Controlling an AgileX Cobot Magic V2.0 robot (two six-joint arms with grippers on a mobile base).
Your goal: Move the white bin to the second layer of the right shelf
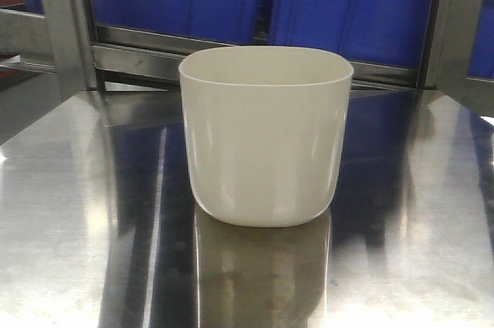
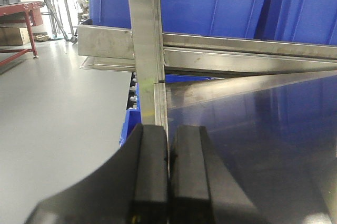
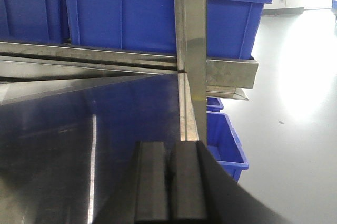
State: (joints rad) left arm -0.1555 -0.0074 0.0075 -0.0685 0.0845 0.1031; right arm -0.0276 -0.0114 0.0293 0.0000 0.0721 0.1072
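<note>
Sitting upright: bin (image 1: 266, 135) on counter (image 1: 69, 251).
Our left claw (image 2: 168, 135): together, post (image 2: 145, 34) just ahead.
Our right claw (image 3: 169, 149): together, post (image 3: 190, 34) just ahead.

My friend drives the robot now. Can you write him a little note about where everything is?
Left gripper: shut, empty.
Right gripper: shut, empty.
White bin: upright on the steel tabletop, in front of the blue crates, no gripper touching it.
Done: nothing yet.
To do: grasp the bin and move it to the right shelf's second layer, which these views do not clearly show.
</note>
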